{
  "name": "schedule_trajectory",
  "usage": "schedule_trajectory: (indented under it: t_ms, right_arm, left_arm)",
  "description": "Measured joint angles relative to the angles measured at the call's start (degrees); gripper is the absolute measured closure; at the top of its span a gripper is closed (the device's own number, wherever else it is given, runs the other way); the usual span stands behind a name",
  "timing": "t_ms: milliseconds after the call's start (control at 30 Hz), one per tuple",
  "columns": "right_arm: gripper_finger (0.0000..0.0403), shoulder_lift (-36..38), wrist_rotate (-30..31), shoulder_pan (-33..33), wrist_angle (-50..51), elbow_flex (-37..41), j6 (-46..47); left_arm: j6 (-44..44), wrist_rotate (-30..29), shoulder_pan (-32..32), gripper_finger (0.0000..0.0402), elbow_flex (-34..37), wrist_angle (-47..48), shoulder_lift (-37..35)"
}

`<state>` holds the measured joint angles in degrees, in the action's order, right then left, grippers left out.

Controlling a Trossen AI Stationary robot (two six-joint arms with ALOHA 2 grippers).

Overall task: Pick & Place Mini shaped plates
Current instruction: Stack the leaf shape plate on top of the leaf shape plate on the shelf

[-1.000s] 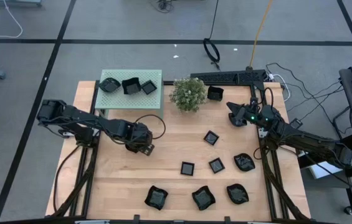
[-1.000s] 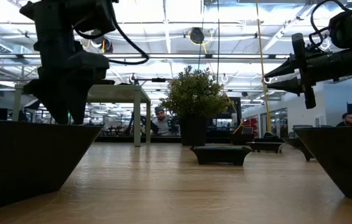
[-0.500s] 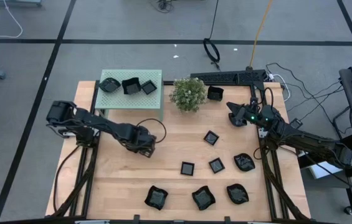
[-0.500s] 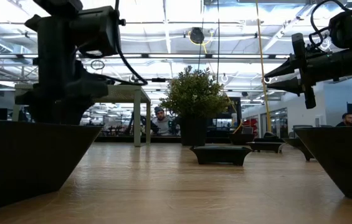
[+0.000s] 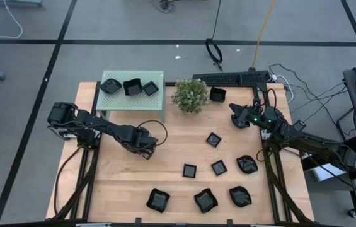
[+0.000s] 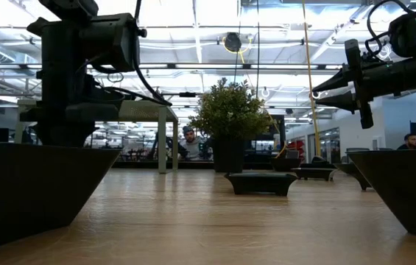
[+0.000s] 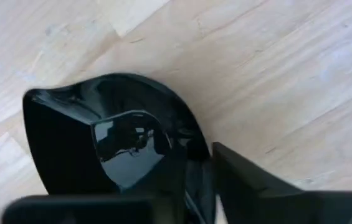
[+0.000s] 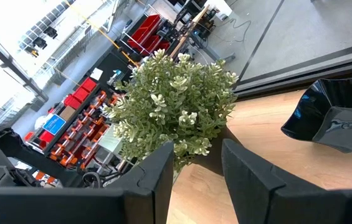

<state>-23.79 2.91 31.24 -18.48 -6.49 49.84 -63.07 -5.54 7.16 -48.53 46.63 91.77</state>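
Left end effector (image 7: 188, 186) clenched on a black plate (image 7: 107, 143) on the wooden table (image 5: 178, 189); warehouse-like room behind.

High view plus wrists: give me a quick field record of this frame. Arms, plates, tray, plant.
left gripper: low over the left-centre of the wooden table, fingers around the rim of a wavy black plate
right gripper: raised near the table's back right, fingers apart, holding nothing, pointed toward the potted plant
green tray: back left, three black plates on it
square plate by plant: just right of the plant
loose plates: eight more across the table's right and front
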Motion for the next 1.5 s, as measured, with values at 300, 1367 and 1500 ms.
schedule_trajectory:
  t_ms: [300,1367,1500]
  right_arm:
    - [0.0280,-0.01,-0.02,0.00,0.00,-0.01,0.00]
    - [0.0280,0.00,-0.02,-0.02,-0.02,-0.01,0.01]
    - [0.0280,0.00,0.00,0.00,-0.02,-0.01,0.00]
  left_arm:
    - [2.82,1.60,-0.97,0.0382,-1.56,0.54,-0.09]
    - [31.65,1.44,-12.62,0.0395,-41.63,43.45,-0.86]
    - [31.43,-5.99,-13.94,0.0395,-43.00,43.09,-3.52]
